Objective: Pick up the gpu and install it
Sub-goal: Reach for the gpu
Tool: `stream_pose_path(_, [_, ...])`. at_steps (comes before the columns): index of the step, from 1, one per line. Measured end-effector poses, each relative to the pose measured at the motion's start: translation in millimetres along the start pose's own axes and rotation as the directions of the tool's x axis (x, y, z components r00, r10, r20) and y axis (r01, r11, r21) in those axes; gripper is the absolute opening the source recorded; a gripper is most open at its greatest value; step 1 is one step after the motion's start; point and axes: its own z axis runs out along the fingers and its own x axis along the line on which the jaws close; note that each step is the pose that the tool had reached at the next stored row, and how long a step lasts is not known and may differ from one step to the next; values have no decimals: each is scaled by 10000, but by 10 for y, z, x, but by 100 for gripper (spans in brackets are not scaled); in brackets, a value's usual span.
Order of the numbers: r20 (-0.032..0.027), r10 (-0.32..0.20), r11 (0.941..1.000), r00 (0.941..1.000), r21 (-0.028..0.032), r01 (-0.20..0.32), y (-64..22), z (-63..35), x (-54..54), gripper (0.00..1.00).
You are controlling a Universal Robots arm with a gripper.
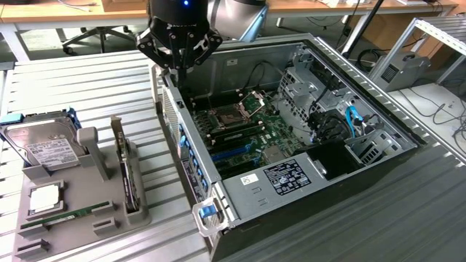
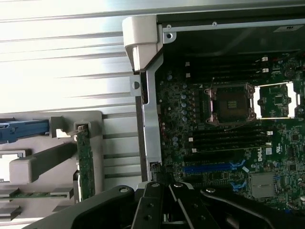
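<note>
Gripper hung with its fingers together, holding nothing, over the open computer case, above the case's wall on the exterior view's left. Outside the case, just beyond that same wall, the gpu stood on edge in a gray holder on the slatted surface.

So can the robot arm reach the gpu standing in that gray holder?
Probably yes. The gpu stands on edge in the gray holder, nothing over it. The gripper hangs above the computer case wall, jaws shut, so they must open first.
</note>
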Motion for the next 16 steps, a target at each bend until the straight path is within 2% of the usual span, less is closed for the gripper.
stream_pose_path(16, [0,1,10000,10000,0,-1,-7,-3,100,11])
